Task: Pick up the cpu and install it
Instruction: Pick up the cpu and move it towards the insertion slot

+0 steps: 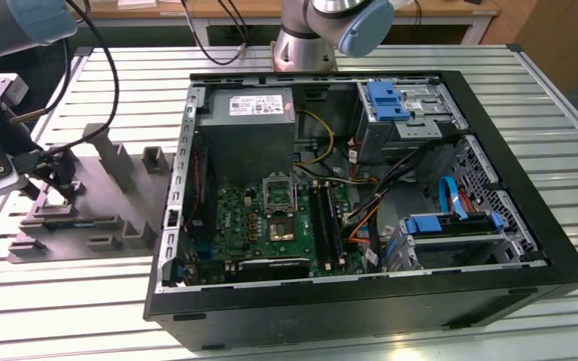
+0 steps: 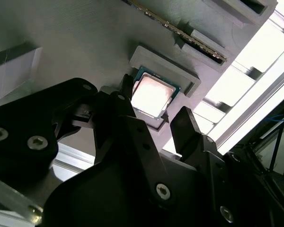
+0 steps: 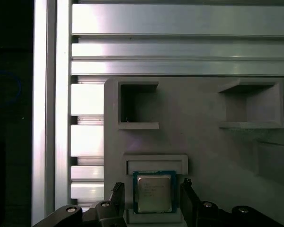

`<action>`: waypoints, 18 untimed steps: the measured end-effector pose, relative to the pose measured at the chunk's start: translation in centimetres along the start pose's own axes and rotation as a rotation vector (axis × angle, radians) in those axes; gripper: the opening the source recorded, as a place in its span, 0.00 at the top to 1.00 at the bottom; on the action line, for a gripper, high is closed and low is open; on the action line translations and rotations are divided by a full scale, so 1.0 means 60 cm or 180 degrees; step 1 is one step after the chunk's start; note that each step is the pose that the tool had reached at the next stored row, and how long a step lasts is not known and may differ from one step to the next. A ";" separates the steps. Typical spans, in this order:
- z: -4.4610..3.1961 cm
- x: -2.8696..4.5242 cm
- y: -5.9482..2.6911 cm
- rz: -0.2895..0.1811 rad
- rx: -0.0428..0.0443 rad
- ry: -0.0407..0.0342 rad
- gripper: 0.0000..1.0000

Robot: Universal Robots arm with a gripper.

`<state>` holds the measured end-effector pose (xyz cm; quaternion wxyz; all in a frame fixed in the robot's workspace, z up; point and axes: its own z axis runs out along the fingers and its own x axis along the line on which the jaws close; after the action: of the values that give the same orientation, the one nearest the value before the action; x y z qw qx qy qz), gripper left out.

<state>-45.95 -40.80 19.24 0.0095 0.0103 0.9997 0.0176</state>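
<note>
The cpu [image 3: 154, 192] is a small square chip with a silvery top and blue-green rim. It lies flat in a raised pocket of the grey plastic tray [image 1: 103, 226], also seen in the second wrist view as cpu [image 2: 153, 96]. My gripper [image 3: 153, 197] is open and straddles the chip, one black finger [image 3: 117, 195] on each side with a small gap to the chip's edges. In the exterior view my gripper [image 1: 56, 184] hangs low over the tray's end at the exterior view's left. The motherboard's metal-framed socket [image 1: 279, 194] sits inside the open computer case [image 1: 369, 301].
Raised grey blocks [image 1: 118, 158] stand on the tray close to my gripper. The case holds a power supply box [image 1: 254, 113], blue drive brackets [image 1: 387, 101] and loose cables [image 1: 369, 203]. A second arm's base [image 1: 304, 45] stands behind the case on the slatted metal table [image 1: 68, 316].
</note>
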 end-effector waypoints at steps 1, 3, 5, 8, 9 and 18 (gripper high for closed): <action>0.001 0.000 0.000 0.0000 0.0000 0.0000 0.42; 0.002 0.000 0.000 0.0001 0.0000 -0.0001 0.42; 0.004 0.000 0.000 0.0003 0.0000 -0.0001 0.42; 0.006 -0.001 0.000 0.0006 0.0001 0.0000 0.42; 0.007 -0.001 0.000 0.0007 0.0001 0.0000 0.42; 0.013 -0.001 0.000 0.0009 0.0008 -0.0001 0.42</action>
<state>-45.87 -40.80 18.48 0.0096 0.0117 0.9998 0.0163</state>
